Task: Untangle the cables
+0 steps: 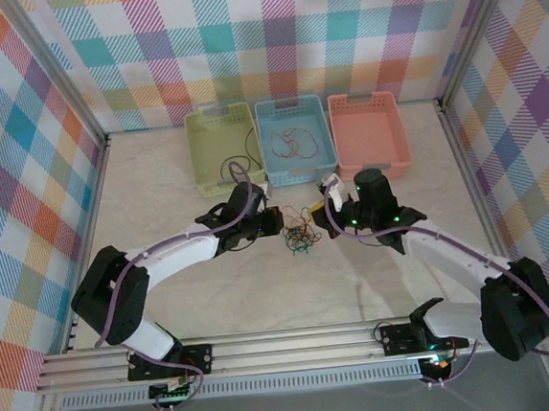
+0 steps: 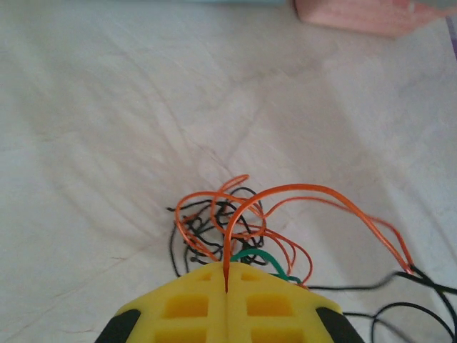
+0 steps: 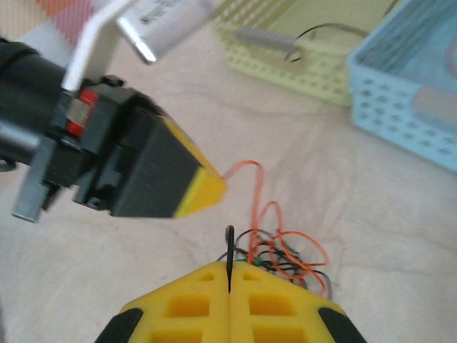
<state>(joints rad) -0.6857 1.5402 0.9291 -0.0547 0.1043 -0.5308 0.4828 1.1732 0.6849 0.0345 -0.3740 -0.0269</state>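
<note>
My left gripper [image 2: 227,289] pinched an orange cable [image 2: 300,189], right gripper [image 3: 229,286] a black cable [image 3: 229,246]; baskets [image 1: 289,101] stood beyond the tangle [image 1: 299,240].

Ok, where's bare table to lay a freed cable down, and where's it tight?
Bare table lies between the left wall and the green basket, and again between the left arm, right arm and rail. Crowded: the middle, where the left hand and right hand pinch the cables, just before the blue basket.
</note>
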